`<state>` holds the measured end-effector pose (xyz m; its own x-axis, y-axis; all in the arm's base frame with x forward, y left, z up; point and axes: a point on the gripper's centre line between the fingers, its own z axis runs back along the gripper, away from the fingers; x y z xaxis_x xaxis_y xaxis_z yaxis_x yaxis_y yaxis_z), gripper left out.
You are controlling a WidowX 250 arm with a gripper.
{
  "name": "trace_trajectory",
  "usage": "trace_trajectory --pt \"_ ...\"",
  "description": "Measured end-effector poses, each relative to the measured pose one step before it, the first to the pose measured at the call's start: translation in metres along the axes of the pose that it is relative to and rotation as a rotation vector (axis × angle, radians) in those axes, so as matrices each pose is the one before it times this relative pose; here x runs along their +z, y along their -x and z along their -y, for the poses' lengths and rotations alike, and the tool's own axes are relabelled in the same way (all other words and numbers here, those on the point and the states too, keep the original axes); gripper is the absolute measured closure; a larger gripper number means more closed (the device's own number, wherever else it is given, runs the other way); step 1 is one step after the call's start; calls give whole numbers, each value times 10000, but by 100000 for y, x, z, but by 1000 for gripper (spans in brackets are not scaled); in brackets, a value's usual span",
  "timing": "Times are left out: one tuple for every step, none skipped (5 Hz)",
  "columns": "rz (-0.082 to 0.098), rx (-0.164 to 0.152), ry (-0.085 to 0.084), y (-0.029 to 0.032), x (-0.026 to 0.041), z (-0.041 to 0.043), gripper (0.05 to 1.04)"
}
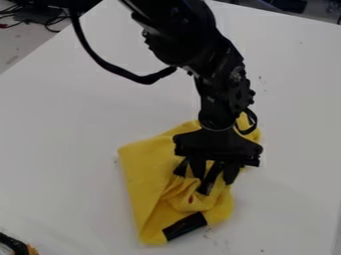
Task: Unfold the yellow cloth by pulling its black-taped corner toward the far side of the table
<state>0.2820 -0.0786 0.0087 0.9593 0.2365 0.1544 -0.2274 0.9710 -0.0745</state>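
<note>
One yellow cloth (143, 169) on a white table (60, 129), rumpled, roughly in the nearer half as the camera sees it, well apart from the far edge and inboard of the right edge. Soft matte fabric. Left part lies fairly flat with a nearly straight side; the middle is bunched into ridges and folds, and more cloth shows behind the gripper (214, 182). Black strips on it: a wide band (184, 226) wraps the edge nearest the camera, and a narrow strip (210, 179) runs diagonally through the folds. Small dark red spot (191, 199) in the creases.

Gripper points down over the bunched part. Jaws part-open, visible gap between the fingers, with folds and the narrow strip in that gap. Can't tell if they pinch any fabric. Black arm (223, 69) comes in over the far side, thick black cable (120, 71) looping off it.

Table is smooth, matte, with small dark specks and faint scuffs. Black-and-orange object (15, 246), partly in view, bottom left. Past the left edge: greyish floor (19, 42), tangled black and red wires (48, 21). Dark items (287, 5) beyond the far edge.
</note>
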Motion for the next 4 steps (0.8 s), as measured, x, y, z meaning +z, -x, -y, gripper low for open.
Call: trace_trajectory --pt "-52 -15 29 111 -21 30 112" --pt "81 -79 106 -156 375 89 110" --pt "98 142 -144 -119 973 -477 384" --pt "89 156 -117 146 457 -354 692"
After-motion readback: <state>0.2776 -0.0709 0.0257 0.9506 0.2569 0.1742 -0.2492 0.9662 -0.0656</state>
